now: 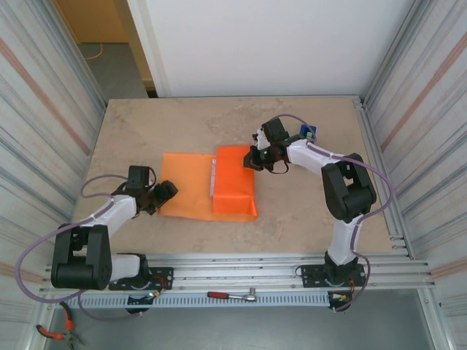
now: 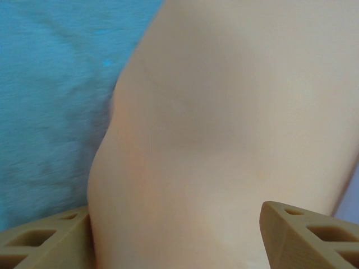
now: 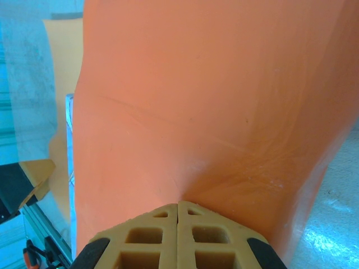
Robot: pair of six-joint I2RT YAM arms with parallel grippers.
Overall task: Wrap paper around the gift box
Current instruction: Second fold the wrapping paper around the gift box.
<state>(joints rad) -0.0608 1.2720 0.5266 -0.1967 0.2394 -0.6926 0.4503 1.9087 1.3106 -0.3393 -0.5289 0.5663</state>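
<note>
Right hand (image 1: 257, 157) pinched the paper (image 1: 186, 193), folded over what I took for the gift box on the worktop (image 1: 146, 131); left hand (image 1: 166, 192) stood open at its left edge. Thin, tear-prone: edges looked best.

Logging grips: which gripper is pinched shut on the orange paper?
The right gripper, shut on the paper at its folded-over flap; the left gripper stands open at the left edge.
</note>
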